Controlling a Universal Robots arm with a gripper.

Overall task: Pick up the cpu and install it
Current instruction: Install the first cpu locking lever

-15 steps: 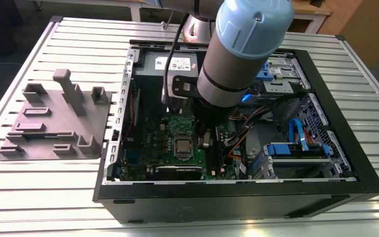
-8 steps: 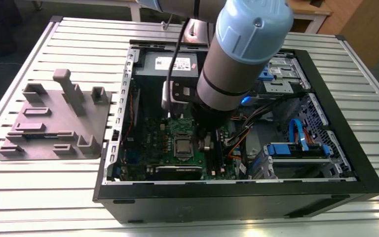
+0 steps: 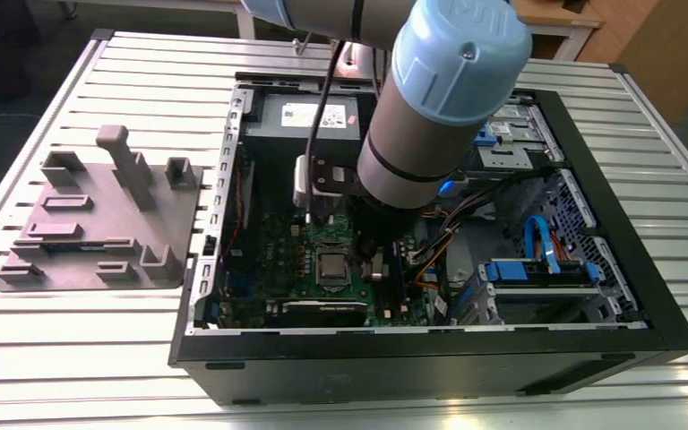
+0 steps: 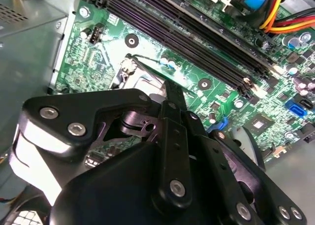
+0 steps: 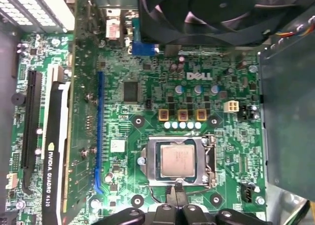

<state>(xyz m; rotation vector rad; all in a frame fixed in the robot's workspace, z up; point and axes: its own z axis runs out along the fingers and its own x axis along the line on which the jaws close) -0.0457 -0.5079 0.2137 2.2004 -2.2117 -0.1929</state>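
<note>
A: Claw state?

B: The gripper [image 5: 176,205] hangs inside the open computer case [image 3: 631,349], low over the motherboard [image 5: 147,87]; its black fingertips [image 5: 173,194] sit narrow, close together, nothing visibly between them; in the second wrist view its black body [image 4: 147,185] hides the tips.

A: Where's the cpu?

B: The cpu [image 5: 177,161] lies flat inside the socket frame [image 5: 150,158] on the motherboard, silver top up; the fingertips are just beside that frame's edge, not touching the chip as far as shows; the exterior view has it [image 3: 332,266] below the arm [image 3: 440,98].

A: Other containers?

B: The case also holds a graphics card [image 5: 51,151], a fan [image 5: 206,8], memory slots [image 4: 197,33]; the grey holder tray [image 3: 93,224] sits on the slatted table [image 3: 33,358], outside the case at the exterior view's left; posts upright; no chip seen in it.
</note>
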